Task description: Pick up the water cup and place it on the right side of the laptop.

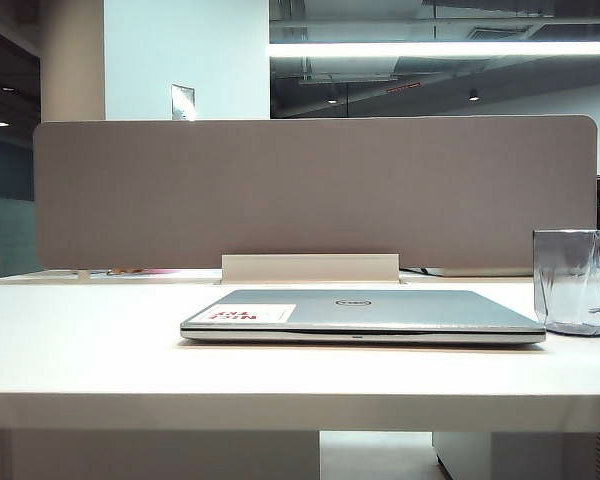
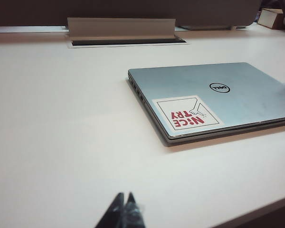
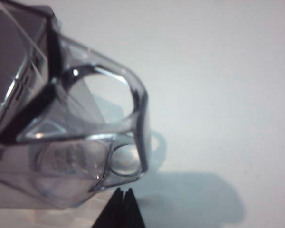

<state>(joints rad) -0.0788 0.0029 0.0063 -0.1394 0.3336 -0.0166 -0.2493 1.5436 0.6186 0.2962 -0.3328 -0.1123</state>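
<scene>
Water cup [image 1: 576, 281] cut off right of laptop [image 1: 363, 316]; left gripper [image 2: 125, 209], right gripper [image 3: 124, 207] jaws together, empty.

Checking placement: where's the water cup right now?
Exterior view: water cup stands upright on the table, far right, just beside the laptop's right edge.

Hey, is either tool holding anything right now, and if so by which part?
Nothing is held. The right tool is shut just beside the water cup, not around it. The left tool is shut over bare table.
</scene>
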